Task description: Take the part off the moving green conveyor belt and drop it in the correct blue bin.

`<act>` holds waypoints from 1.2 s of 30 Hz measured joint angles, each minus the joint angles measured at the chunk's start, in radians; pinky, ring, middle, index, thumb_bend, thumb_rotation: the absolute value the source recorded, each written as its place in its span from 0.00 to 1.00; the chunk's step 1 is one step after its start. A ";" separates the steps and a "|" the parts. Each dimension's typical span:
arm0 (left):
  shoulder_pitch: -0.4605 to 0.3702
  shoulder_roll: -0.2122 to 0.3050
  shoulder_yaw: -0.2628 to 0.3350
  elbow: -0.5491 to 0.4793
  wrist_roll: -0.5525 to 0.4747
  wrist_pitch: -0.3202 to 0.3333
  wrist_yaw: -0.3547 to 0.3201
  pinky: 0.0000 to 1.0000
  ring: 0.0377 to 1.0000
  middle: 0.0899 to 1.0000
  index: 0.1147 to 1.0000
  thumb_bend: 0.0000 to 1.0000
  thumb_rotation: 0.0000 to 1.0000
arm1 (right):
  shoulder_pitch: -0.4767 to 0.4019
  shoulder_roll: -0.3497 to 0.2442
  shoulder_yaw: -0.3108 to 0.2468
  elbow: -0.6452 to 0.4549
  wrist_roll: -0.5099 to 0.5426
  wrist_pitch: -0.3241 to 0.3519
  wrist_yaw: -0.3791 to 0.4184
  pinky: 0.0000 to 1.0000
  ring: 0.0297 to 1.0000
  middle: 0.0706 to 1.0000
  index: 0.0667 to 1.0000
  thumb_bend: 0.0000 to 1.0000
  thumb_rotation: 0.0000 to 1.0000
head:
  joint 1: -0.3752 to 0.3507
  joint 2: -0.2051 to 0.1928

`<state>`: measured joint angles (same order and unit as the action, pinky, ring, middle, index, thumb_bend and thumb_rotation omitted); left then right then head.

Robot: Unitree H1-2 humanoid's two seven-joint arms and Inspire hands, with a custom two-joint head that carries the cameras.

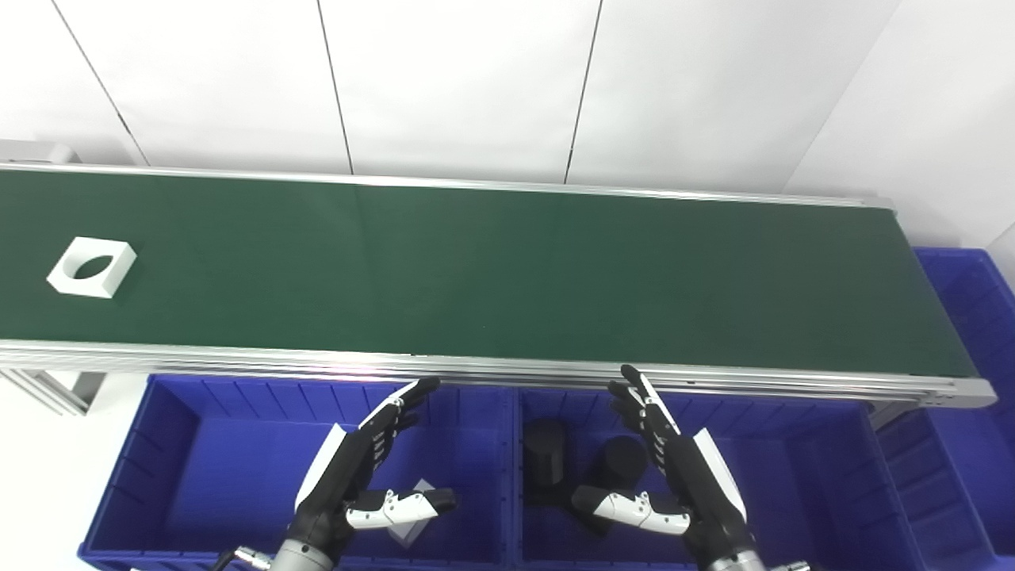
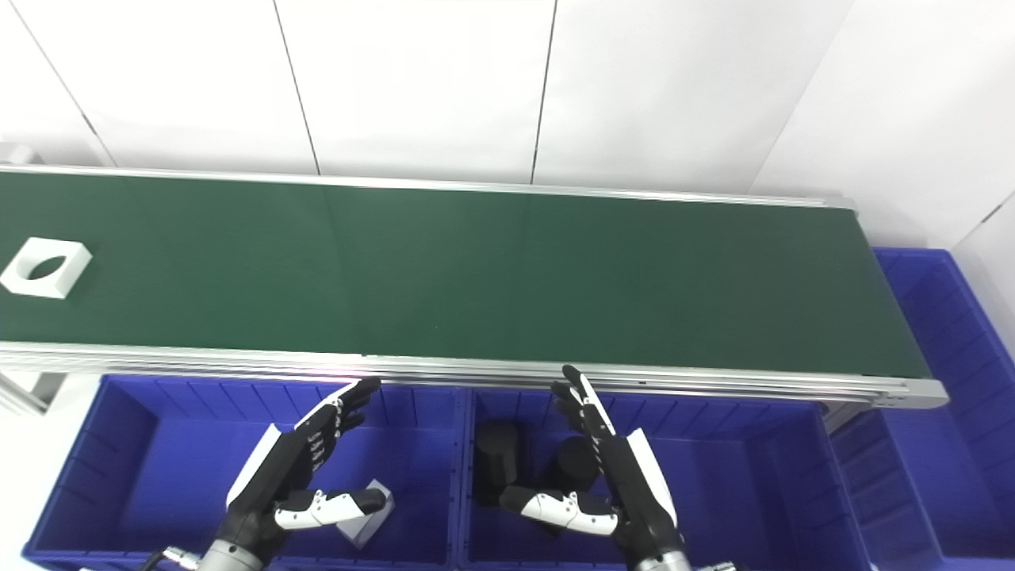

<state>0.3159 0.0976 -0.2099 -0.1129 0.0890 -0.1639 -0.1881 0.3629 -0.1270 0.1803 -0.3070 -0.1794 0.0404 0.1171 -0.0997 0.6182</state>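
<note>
A white square part with a round hole (image 1: 91,267) lies on the green conveyor belt (image 1: 492,270) at its far left; it also shows in the right eye view (image 2: 46,268). My left hand (image 1: 357,468) is open and empty, hovering over the left blue bin (image 1: 182,444). My right hand (image 1: 674,468) is open and empty over the middle blue bin (image 1: 801,468). Both hands are in front of the belt's near rail, far from the part.
The left bin holds a white part (image 1: 412,519), partly hidden by my left thumb. The middle bin holds two black cylinders (image 1: 545,460). A third blue bin (image 1: 971,317) stands past the belt's right end. A white wall runs behind the belt.
</note>
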 measured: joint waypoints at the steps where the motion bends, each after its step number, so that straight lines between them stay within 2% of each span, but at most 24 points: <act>1: 0.000 0.000 0.000 0.000 0.000 -0.001 0.000 0.92 0.94 0.93 0.86 0.88 0.43 | 0.000 0.000 0.000 0.000 0.000 0.000 0.000 0.94 0.92 0.93 1.00 0.87 0.37 | -0.002 -0.002; 36: 0.000 0.001 0.003 0.003 -0.002 -0.004 0.000 0.91 0.94 0.93 0.85 0.89 0.43 | -0.001 -0.001 0.003 0.000 -0.002 0.000 0.001 0.94 0.91 0.92 1.00 0.86 0.37 | -0.008 -0.003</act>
<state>0.3159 0.0987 -0.2071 -0.1103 0.0874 -0.1681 -0.1881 0.3622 -0.1278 0.1828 -0.3071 -0.1817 0.0405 0.1185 -0.1074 0.6151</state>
